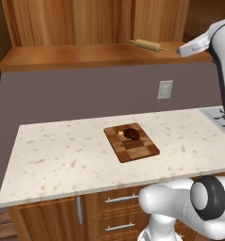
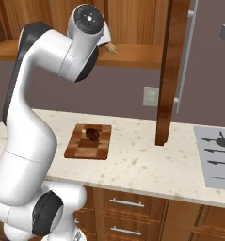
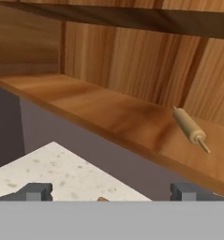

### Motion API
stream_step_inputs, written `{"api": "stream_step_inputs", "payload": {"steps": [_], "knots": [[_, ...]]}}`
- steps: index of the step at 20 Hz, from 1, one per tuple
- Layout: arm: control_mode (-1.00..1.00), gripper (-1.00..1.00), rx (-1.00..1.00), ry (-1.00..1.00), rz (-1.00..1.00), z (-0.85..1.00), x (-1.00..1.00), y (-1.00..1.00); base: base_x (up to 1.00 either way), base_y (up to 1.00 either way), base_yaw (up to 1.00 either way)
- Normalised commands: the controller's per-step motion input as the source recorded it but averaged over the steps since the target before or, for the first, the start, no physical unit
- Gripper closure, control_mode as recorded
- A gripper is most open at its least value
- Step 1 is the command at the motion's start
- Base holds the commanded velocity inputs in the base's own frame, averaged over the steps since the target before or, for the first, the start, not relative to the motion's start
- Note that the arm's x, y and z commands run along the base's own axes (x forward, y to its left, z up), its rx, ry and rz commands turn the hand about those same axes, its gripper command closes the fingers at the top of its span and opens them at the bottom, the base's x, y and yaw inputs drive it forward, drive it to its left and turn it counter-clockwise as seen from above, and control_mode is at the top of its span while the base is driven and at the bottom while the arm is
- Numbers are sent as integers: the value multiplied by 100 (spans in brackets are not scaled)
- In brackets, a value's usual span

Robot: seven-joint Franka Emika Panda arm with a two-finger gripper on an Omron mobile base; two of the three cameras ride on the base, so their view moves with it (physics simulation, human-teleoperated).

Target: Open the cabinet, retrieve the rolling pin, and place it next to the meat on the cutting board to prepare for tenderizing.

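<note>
The cabinet [image 1: 85,21] stands open, its door [image 2: 169,70] swung out over the counter. The rolling pin [image 1: 147,45] lies on the cabinet's bottom shelf [image 3: 108,117]; in the hand view the rolling pin [image 3: 190,126] is up and to the right, and in the right base view one end [image 2: 111,48] peeks out behind my arm. My gripper [image 3: 111,192] is open and holds nothing, a short way in front of the shelf and apart from the pin. Down on the counter, the checkered cutting board [image 1: 131,141] [image 2: 88,141] carries the dark meat [image 1: 132,134] [image 2: 92,133].
A tiny yellow piece [image 1: 120,133] sits beside the meat. The stove [image 2: 217,155] is at the counter's right end, a wall outlet [image 1: 165,89] above the counter. Drawers [image 1: 121,198] run below. The open door hangs between board and stove.
</note>
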Motion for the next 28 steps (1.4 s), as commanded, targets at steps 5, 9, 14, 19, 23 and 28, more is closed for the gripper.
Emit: {"api": "stream_step_inputs", "payload": {"steps": [5, 9, 14, 19, 23, 28], "knots": [[-100, -100, 1, 1, 0, 0, 28, -16, 0, 0, 0], [-100, -100, 0, 2, 0, 0, 36, -5, 0, 0, 0], [-100, -100, 0, 2, 0, 0, 39, -3, 0, 0, 0], [-100, -100, 0, 6, 0, 0, 44, 0, 0, 0, 0], [-100, -100, 0, 4, 0, 0, 44, -2, 0, 0, 0], [-100, -100, 0, 3, 0, 0, 45, -6, 0, 0, 0]]}}
